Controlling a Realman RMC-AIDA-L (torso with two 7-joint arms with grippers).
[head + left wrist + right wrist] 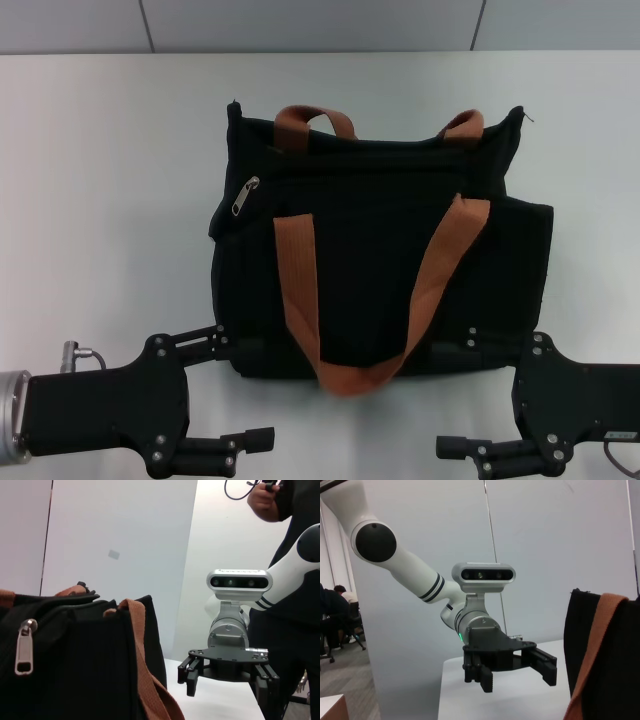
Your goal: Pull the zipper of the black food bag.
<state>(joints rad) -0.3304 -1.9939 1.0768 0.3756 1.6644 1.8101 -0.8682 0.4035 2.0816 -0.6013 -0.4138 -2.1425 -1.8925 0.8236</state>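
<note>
The black food bag (380, 250) stands upright in the middle of the white table (100, 200), its two orange-brown handles (300, 290) draped over it. The silver zipper pull tab (245, 196) sits near the bag's upper left, at the end of a black zip line. My left gripper (248, 385) is open at the bag's near left corner, apart from the tab. My right gripper (455, 392) is open at the bag's near right corner. The left wrist view shows the tab (24, 650) on the bag (90, 665) and the right gripper (227, 690) beyond. The right wrist view shows the left gripper (517, 680).
The bag's side and a strap (600, 645) show in the right wrist view. A person (295, 555) stands behind the right arm. Seated people (335, 610) are off to the side. White table surface lies on both sides of the bag.
</note>
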